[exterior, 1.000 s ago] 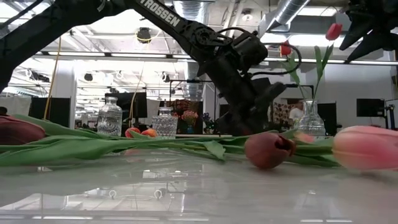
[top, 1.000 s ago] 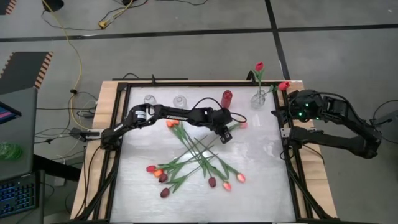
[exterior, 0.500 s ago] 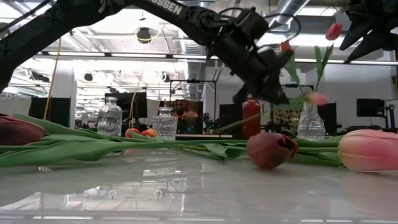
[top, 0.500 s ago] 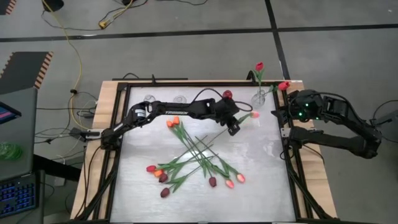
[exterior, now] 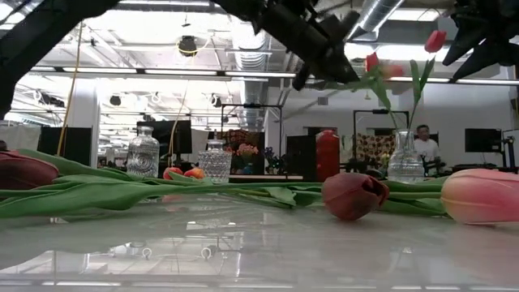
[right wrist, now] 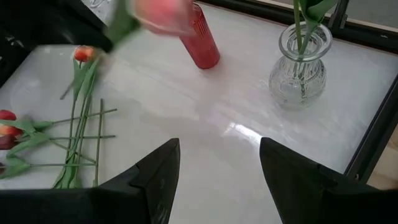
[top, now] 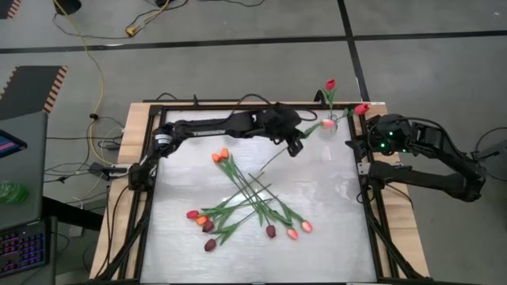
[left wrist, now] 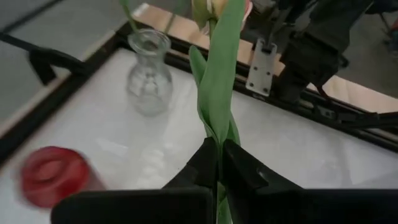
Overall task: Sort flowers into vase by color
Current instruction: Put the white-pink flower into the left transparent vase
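My left gripper (top: pixel 295 144) is shut on a pink tulip (top: pixel 326 124) and holds it in the air beside the clear vase (top: pixel 331 125) at the far right. That vase (right wrist: pixel 300 68) has red tulips (exterior: pixel 436 40) standing in it. The other tulips (top: pixel 245 194) lie crossed on the table's middle, with heads of orange (top: pixel 221 154), maroon (top: pixel 209 245) and pink (top: pixel 306 227). My right gripper (right wrist: pixel 214 180) waits open at the table's right edge, touching nothing. My left gripper pinches the pink tulip between its two fingers (left wrist: pixel 239 171), on the stem and leaf (left wrist: pixel 217 134) below the head. The flower is lifted clear of the table. Its head (exterior: pixel 395 70) points toward the clear vase and its stem end (top: pixel 268 163) trails back below the gripper.
A red vase (exterior: pixel 327 156) stands at the far edge, left of the clear vase. Two more clear vases (exterior: pixel 143 154) (exterior: pixel 215 159) stand at the far left. The black frame rail (top: pixel 366 182) edges the table. Bare tabletop lies between the flower pile and the right rail.
My left gripper has risen from just above the table and moved toward the far right, toward the clear vase. It kept its hold on the pink tulip, which has come up clear of the table with it. The other tulips have stayed where they were.
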{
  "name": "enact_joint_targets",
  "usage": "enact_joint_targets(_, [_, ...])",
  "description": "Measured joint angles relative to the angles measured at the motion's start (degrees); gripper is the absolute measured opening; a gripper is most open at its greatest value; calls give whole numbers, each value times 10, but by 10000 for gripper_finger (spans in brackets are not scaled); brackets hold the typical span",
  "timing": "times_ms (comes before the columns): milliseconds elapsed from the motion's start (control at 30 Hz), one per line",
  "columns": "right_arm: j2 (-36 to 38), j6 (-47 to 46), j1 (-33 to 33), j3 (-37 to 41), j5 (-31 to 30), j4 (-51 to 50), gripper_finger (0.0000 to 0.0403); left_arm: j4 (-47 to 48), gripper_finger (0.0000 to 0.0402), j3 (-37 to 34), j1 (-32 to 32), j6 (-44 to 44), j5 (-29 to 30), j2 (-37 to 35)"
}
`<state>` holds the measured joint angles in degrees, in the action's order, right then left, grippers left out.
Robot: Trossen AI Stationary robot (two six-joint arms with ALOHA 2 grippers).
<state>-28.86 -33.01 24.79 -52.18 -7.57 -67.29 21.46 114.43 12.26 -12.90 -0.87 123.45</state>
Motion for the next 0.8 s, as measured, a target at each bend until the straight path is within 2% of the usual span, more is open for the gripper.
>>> enact_joint_targets(133, [0,0,0,0,0,0,249,-4,0,-59,0,19,36,-60])
enact_joint_targets(267, [0,4,0,0,0,0,249,-50,0,-160,5,28,66,-139])
enact_joint_targets(400, [0,5,0,0,0,0,249,-152,0,-302,16,38,80,-237])
enact_joint_targets(567, [0,5,0,0,0,0,249,-325,0,-479,38,51,80,-358])
enact_joint_targets(700, [0,5,0,0,0,0,249,-454,0,-593,59,58,76,-431])
enact_joint_targets(800, [0,5,0,0,0,0,249,-510,0,-655,80,70,76,-477])
